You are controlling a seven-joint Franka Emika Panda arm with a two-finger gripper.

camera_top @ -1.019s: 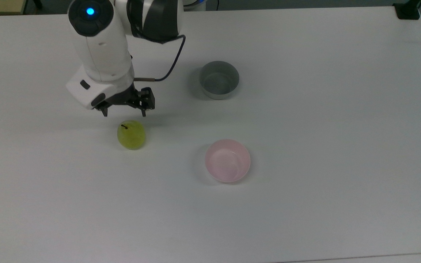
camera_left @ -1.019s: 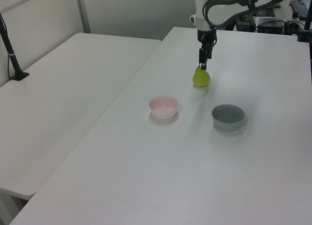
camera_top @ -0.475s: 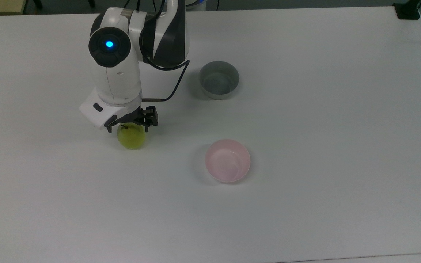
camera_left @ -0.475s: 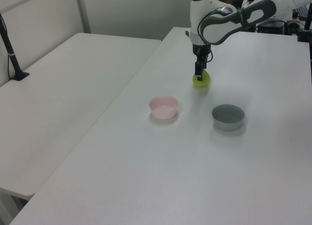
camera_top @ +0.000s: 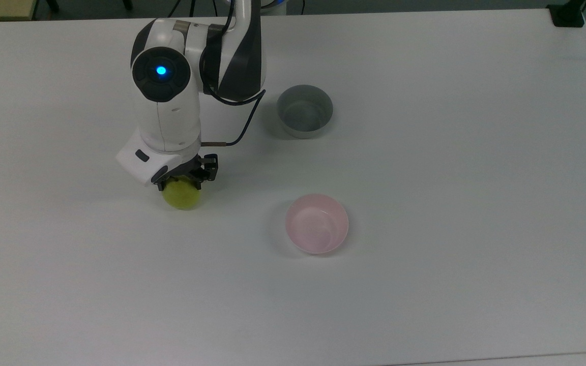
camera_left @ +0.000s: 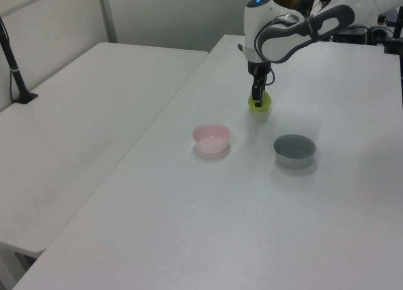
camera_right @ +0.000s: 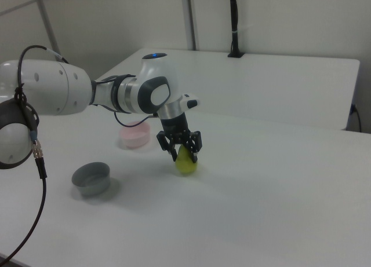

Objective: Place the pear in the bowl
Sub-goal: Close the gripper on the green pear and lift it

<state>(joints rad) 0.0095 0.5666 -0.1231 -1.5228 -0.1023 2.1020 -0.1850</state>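
The yellow-green pear [camera_top: 183, 198] [camera_left: 261, 104] [camera_right: 186, 164] stands on the white table, to the top view's left of the pink bowl [camera_top: 317, 223] [camera_left: 211, 138] [camera_right: 133, 137]. My gripper [camera_top: 183, 182] [camera_left: 257, 100] [camera_right: 184, 156] is down over the pear's top. It is open, with one black finger on each side of the fruit. The arm's wrist hides the pear's stem in the top view. The pink bowl is empty and lies about two bowl widths from the pear.
A grey straight-sided bowl [camera_top: 304, 111] [camera_left: 294, 150] [camera_right: 91, 179] stands empty behind the pink one in the top view. The white table [camera_top: 425, 279] stretches wide around them. A second white table [camera_left: 75, 114] adjoins it on the left view's left.
The gripper has come down from just behind and above the pear until its open fingers straddle the fruit. The pear and both bowls have stayed in place.
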